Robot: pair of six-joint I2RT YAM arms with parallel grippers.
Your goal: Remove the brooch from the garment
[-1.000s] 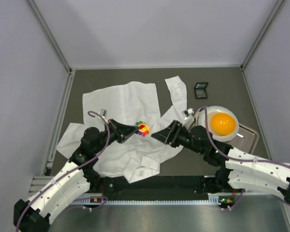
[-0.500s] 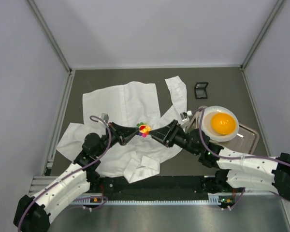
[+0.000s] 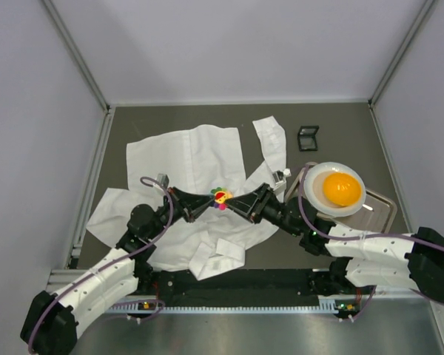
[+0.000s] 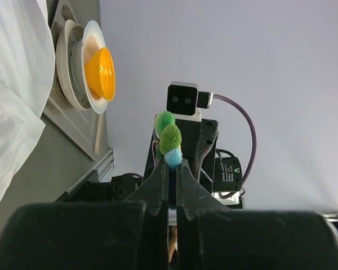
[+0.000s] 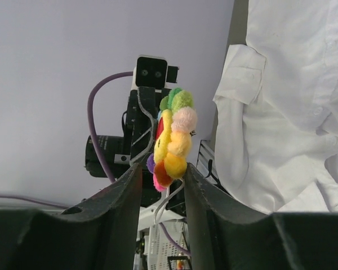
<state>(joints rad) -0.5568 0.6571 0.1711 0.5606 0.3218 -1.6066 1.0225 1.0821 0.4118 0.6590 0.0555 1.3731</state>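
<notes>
The left claw [image 4: 172,170] is pinched nearly shut on the small round brooch of many-coloured pompom petals [image 5: 172,135], gripping it edge-on at a blue petal. The right claw [image 5: 163,183] stands partly open, fingers flanking the brooch's lower petals; whether they touch it cannot be told. The brooch hangs between the two claw tips, above the large white creased collared shirt [image 3: 183,151] spread on the dark grey surface [image 3: 333,126]. An orange bowl [image 3: 341,188] sits well to the right.

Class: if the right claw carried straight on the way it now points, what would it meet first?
Most likely the small many-coloured flower-shaped brooch, held just ahead of it by the left claw; depth is uncertain.
</notes>
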